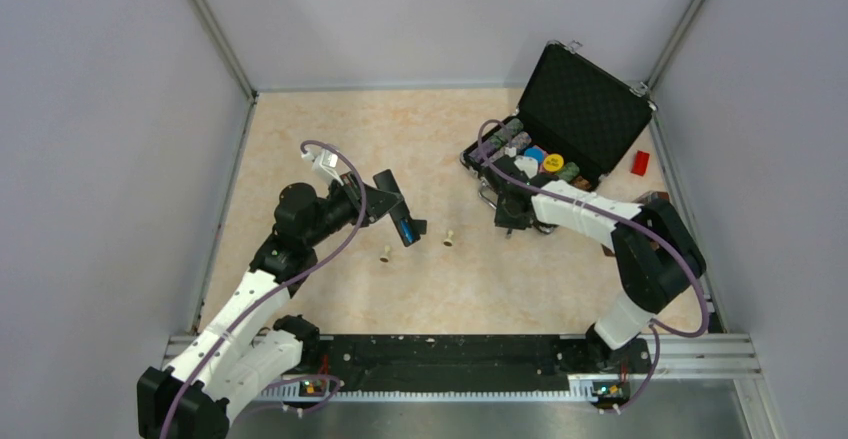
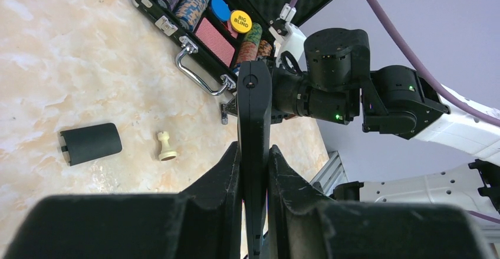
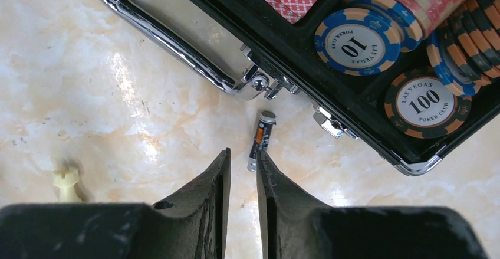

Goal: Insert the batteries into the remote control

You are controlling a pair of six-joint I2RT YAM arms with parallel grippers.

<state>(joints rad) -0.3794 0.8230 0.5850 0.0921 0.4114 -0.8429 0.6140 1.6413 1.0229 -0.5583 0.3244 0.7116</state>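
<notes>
Left gripper (image 2: 253, 148) is clamped hard on the remote control (image 2: 253, 102), a finger pressed to each flat face. The bar stands edge-on and runs straight out past the tips. The wrist view gives only that thin edge, so the battery bay is hidden there. From above, the remote control (image 1: 396, 204) juts out ahead of the left gripper (image 1: 372, 205). A blue cell (image 1: 405, 229) shows near the bar's far end, too small to tell how it sits.

Over to the right gripper (image 3: 242, 153): fingers a narrow gap apart, nothing pinched. A battery (image 3: 262, 139) lies on the table (image 3: 118, 111) right at the tips. Its near end sits just inside the mouth, close against the finger on the view's right, and I cannot tell whether they touch. Its label is too small to read. Just beyond the tips runs the front wall of the chip case (image 3: 306, 79), with part of the case cut off by the frame. A beige peg (image 3: 66, 182) stands off to the left of the fingers, its base hidden behind the gripper body.

In the left wrist view, the back cover (image 2: 90, 144) lies left of the fingers, well apart. The same peg (image 2: 167, 147) is just beside it. The right arm (image 2: 348, 88) sits beyond the remote's tip, partly hidden behind it.
</notes>
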